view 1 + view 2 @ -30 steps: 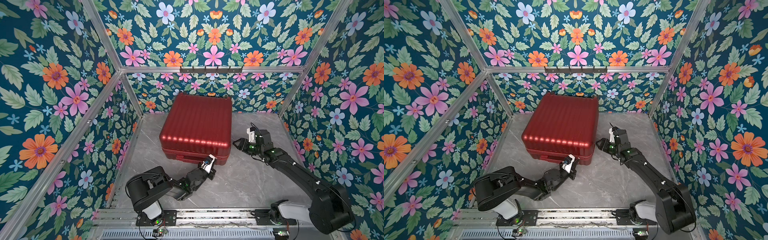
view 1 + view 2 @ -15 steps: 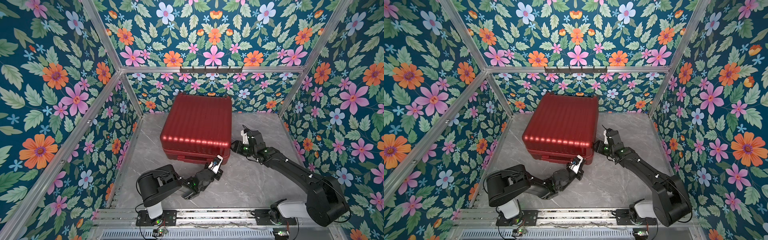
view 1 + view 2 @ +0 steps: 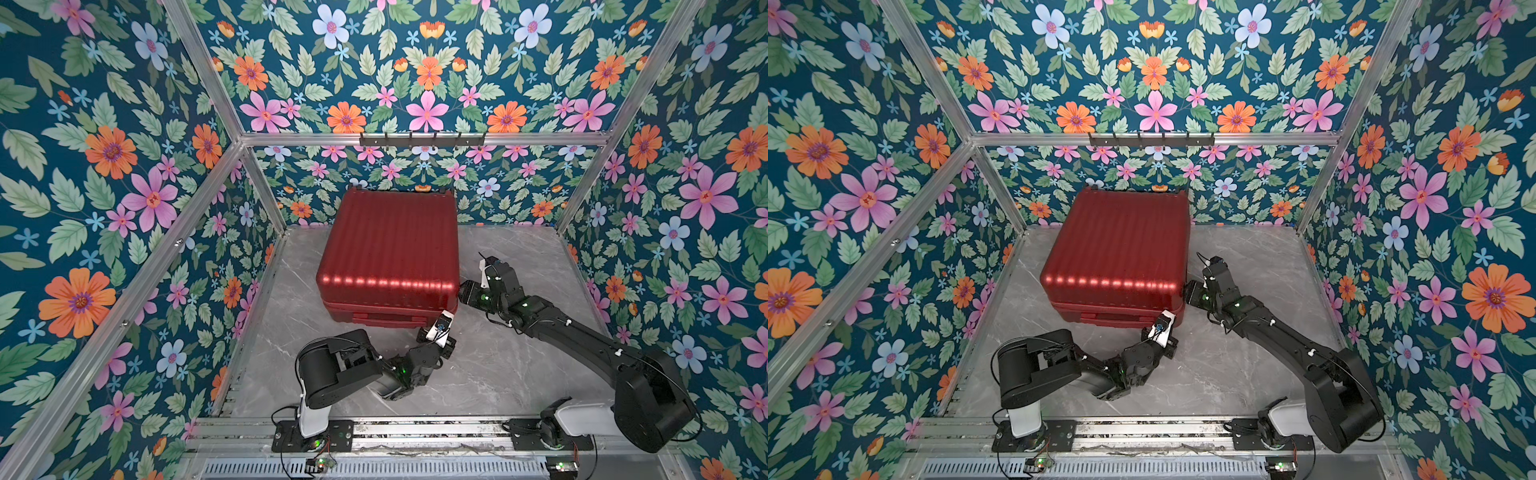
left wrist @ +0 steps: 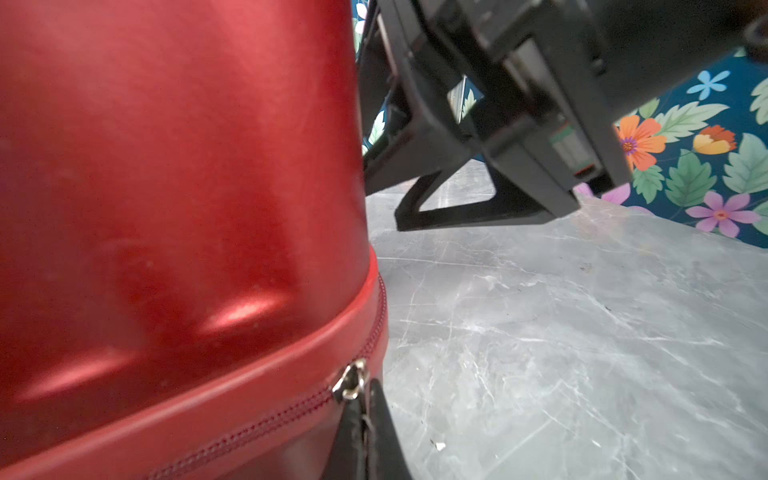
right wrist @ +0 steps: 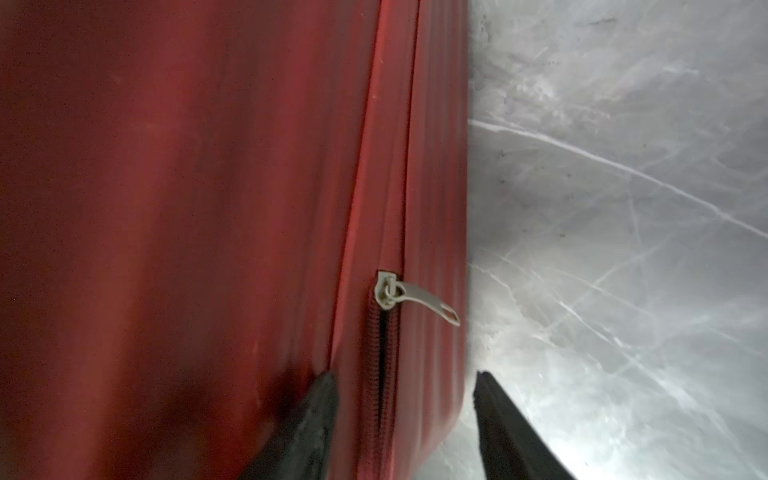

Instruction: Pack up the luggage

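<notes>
The luggage lies flat on the worktop with its lid down on its base. Nothing inside can be seen, so whether it is packed cannot be told. Only its zip looks unfinished. In the right wrist view a dark slit shows between the teeth on the stretch running from the side slider toward the fingers. That slider's pull sticks out free.

At the luggage's front right corner the left gripper has its fingers pinched tight at the corner slider, apparently on its pull, which is hidden between them. Just round that corner, on the luggage's right side, the right gripper stands about half open and holds nothing. Its fingers straddle the zip just short of the side slider.

The step in hand looks like zipping shut. The left should draw its slider along the line of the zip and follow the corner's curve. Pulling away from the shell may let the pull slip out. The right would best press the lid at the seam so the rows of teeth meet, or close squarely on the free pull.
</notes>
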Robot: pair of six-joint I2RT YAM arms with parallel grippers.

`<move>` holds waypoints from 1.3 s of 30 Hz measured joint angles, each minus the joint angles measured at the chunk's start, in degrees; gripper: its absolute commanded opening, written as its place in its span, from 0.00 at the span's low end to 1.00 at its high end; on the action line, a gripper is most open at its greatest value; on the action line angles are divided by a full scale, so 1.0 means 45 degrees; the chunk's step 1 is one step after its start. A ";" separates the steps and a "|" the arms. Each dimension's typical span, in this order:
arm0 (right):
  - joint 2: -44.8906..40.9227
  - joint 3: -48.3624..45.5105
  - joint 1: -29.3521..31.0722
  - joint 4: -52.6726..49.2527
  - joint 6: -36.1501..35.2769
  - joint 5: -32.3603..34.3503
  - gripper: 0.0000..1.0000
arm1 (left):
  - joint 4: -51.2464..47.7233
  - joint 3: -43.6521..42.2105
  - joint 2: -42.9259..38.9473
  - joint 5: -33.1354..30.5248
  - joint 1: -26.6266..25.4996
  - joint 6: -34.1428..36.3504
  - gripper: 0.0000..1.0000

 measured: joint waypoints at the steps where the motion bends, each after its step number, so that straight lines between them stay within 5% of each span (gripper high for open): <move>1: -0.0121 -0.0024 -0.0078 -0.0219 -0.0053 -0.0223 0.67 | 0.0049 -0.0282 -0.0243 0.0097 -0.0049 0.0005 0.36; 3: -0.0355 -0.0102 -0.0335 -0.0646 -0.0228 -0.1020 0.70 | 0.0219 -0.0782 -0.0782 0.0690 -0.0262 0.0019 0.56; 5: -0.0651 -0.0219 -0.0680 -0.0816 -0.0330 -0.1899 0.70 | 0.0967 -0.1297 -0.1554 0.1054 -0.0549 0.0000 0.65; 13: -0.2089 -0.0855 -0.1205 -0.1525 -0.1107 -0.2482 0.70 | -0.0641 -0.2390 -0.4784 -0.0039 -0.1554 -0.1399 0.63; 20: -0.3764 -0.2458 -0.0903 -0.1321 -0.1525 -0.2487 0.69 | -0.7101 -0.2152 -0.8558 -0.2744 -0.1831 -0.7291 0.60; 26: -0.4420 -0.3555 0.1413 -0.0049 -0.1831 -0.1710 0.69 | -1.1298 -0.2803 -1.0540 -0.3915 -0.1753 -1.2857 0.58; 31: -0.4381 -0.4163 0.2569 0.1146 -0.1836 -0.0724 0.69 | -1.1710 -0.3876 -1.1356 -0.4250 -0.1112 -1.5747 0.61; 39: -0.3721 -0.5047 0.3623 0.3220 -0.1753 0.0680 0.68 | -0.8524 -0.5187 -1.0229 -0.3419 0.0719 -1.7714 0.63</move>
